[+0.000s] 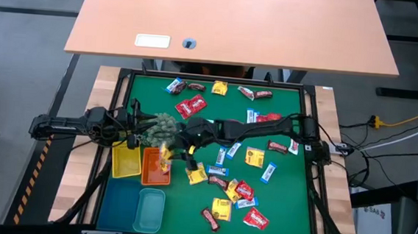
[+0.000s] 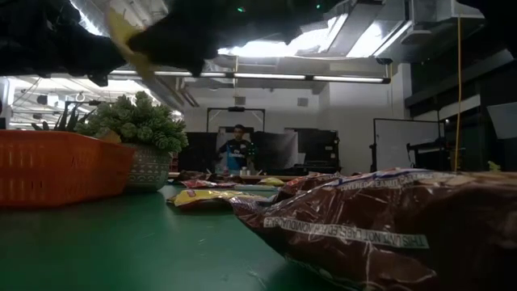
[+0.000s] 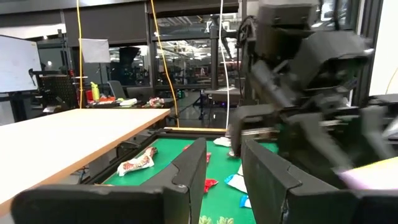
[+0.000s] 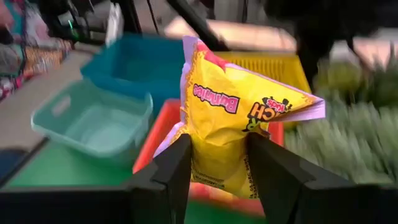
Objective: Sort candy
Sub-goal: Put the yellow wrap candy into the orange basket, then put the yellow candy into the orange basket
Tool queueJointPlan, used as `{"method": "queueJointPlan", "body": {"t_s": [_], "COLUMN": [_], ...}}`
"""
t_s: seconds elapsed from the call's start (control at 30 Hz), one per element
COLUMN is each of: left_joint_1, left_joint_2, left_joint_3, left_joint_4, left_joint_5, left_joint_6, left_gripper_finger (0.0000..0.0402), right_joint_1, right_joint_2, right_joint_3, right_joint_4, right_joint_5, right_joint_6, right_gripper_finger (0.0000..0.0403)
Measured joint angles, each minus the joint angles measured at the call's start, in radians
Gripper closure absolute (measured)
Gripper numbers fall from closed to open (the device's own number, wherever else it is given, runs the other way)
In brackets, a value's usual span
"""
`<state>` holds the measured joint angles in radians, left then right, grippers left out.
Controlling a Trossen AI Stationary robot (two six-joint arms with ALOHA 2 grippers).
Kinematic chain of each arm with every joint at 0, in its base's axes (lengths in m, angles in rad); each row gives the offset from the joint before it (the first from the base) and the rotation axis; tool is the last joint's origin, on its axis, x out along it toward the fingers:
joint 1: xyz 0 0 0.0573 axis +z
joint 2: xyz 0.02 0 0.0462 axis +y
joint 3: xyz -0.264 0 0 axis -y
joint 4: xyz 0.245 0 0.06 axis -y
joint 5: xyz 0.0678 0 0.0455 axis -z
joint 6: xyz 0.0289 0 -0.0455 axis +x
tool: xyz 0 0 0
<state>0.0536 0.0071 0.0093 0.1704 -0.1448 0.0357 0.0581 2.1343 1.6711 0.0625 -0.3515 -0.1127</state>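
The right gripper (image 4: 217, 165) pinches a yellow candy packet (image 4: 239, 121) between its fingers, holding it above the orange tray (image 1: 154, 168) at centre-left of the high view. The left gripper (image 3: 221, 174) sits by the plant ball (image 1: 160, 128), fingers parted around nothing. The remaining candy (image 1: 237, 193) lies scattered over the green mat (image 1: 283, 211), mostly right of centre.
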Motion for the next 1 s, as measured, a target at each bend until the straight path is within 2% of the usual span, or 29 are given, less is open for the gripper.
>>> {"method": "queueJointPlan", "body": {"t_s": [0.27, 0.67, 0.8, 1.0], "left_joint_1": [0.000, 0.000, 0.000, 0.000], "left_joint_2": [0.000, 0.000, 0.000, 0.000], "left_joint_3": [0.000, 0.000, 0.000, 0.000], "left_joint_4": [-0.003, -0.003, -0.003, -0.003], "left_joint_5": [-0.003, -0.003, -0.003, -0.003], "left_joint_6": [0.000, 0.000, 0.000, 0.000], "left_gripper_finger": [0.0305, 0.0305, 0.0305, 0.0305], "right_joint_1": [0.043, 0.046, 0.046, 0.047], "right_joint_2": [0.099, 0.112, 0.112, 0.112], "right_joint_3": [-0.001, -0.001, -0.001, -0.001], "right_joint_4": [0.264, 0.283, 0.277, 0.277], "right_joint_5": [0.008, 0.029, 0.045, 0.152], "right_joint_6": [0.000, 0.003, 0.003, 0.003], "right_gripper_finger": [0.0249, 0.0247, 0.0218, 0.0141]}}
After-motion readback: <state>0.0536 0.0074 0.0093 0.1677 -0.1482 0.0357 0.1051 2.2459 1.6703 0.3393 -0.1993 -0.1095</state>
